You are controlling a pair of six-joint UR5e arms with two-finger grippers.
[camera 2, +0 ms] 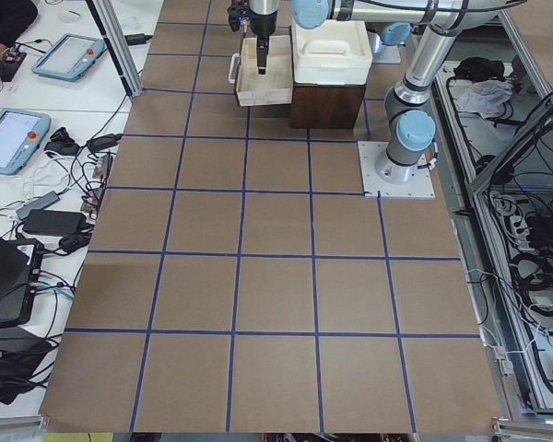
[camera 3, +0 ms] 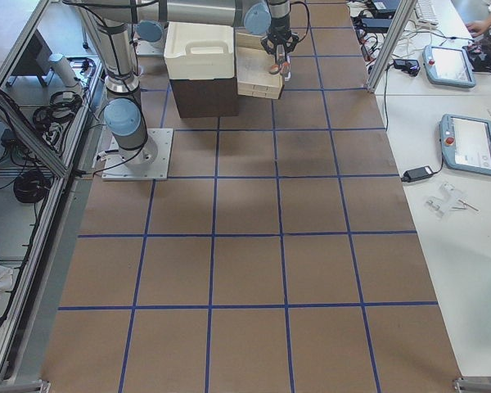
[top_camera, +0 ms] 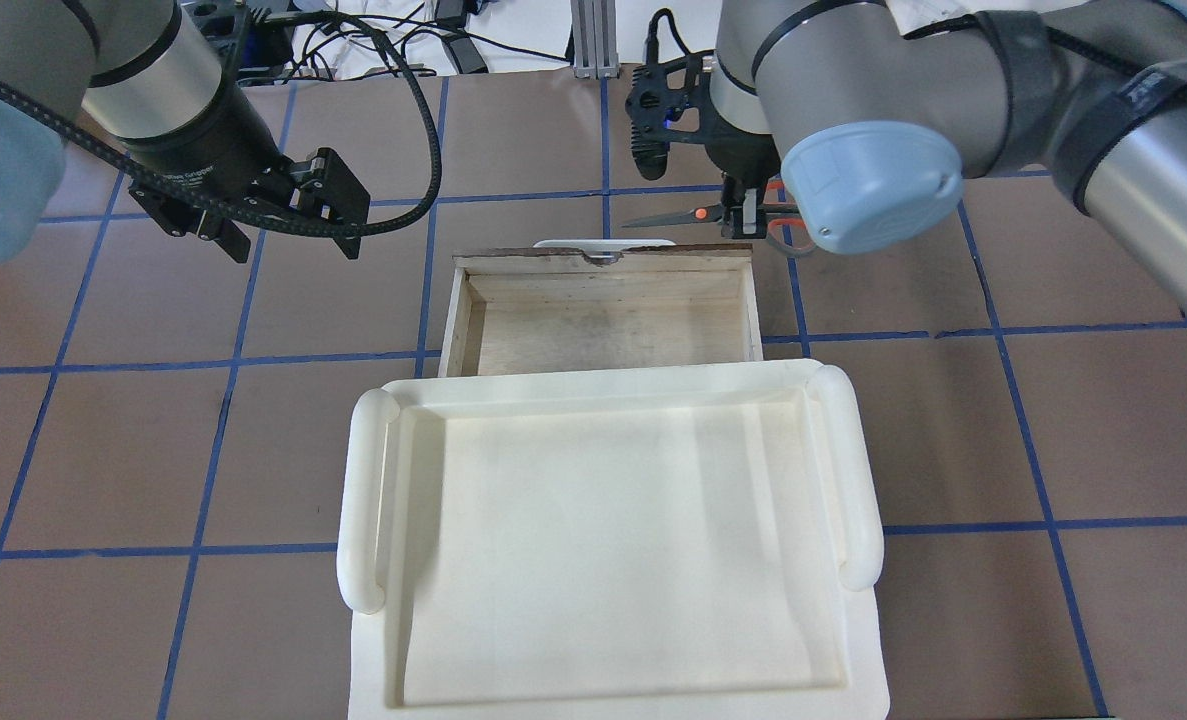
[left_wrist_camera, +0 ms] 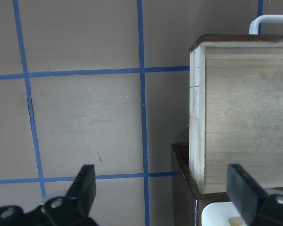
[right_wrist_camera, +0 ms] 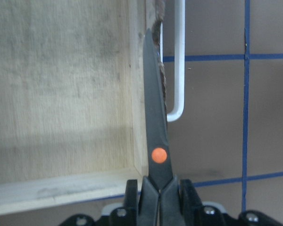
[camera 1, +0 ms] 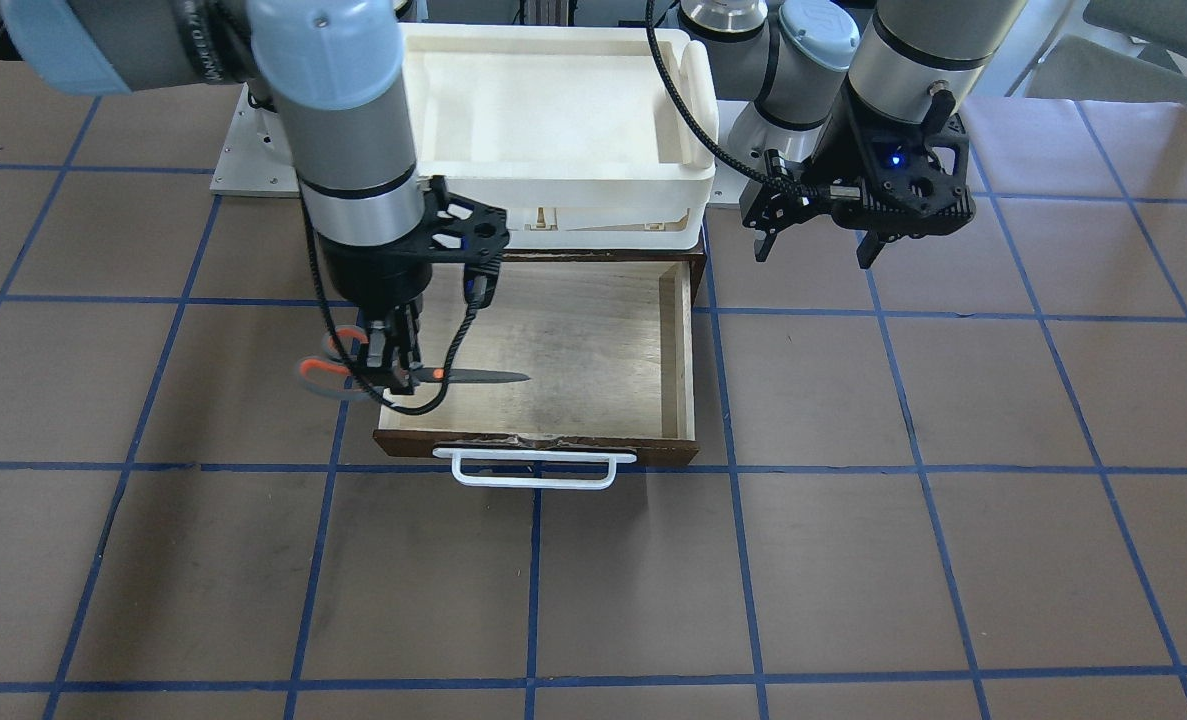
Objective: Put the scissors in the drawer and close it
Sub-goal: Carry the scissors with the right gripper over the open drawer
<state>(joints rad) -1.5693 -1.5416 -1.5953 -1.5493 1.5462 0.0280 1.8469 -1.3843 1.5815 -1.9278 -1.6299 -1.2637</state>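
Note:
The scissors (camera 1: 473, 376) have dark blades, an orange pivot dot and orange-lined loops. My right gripper (camera 1: 393, 375) is shut on them just behind the pivot and holds them level above the open wooden drawer (camera 1: 593, 330). In the right wrist view the blade (right_wrist_camera: 155, 117) lies along the drawer's front wall, beside the white wire handle (right_wrist_camera: 179, 70), with the pale interior (right_wrist_camera: 61, 94) to one side. In the overhead view the scissors (top_camera: 673, 217) hang by the front panel. My left gripper (camera 1: 813, 255) is open and empty, off the drawer's other side (left_wrist_camera: 245, 117).
A white plastic tray (top_camera: 363, 500) sits on top of the dark brown cabinet (camera 2: 327, 101) that the drawer slides out of. Brown table paper with a blue tape grid (camera 1: 733, 470) lies all around. Tablets and cables lie off the table's edge in the side views.

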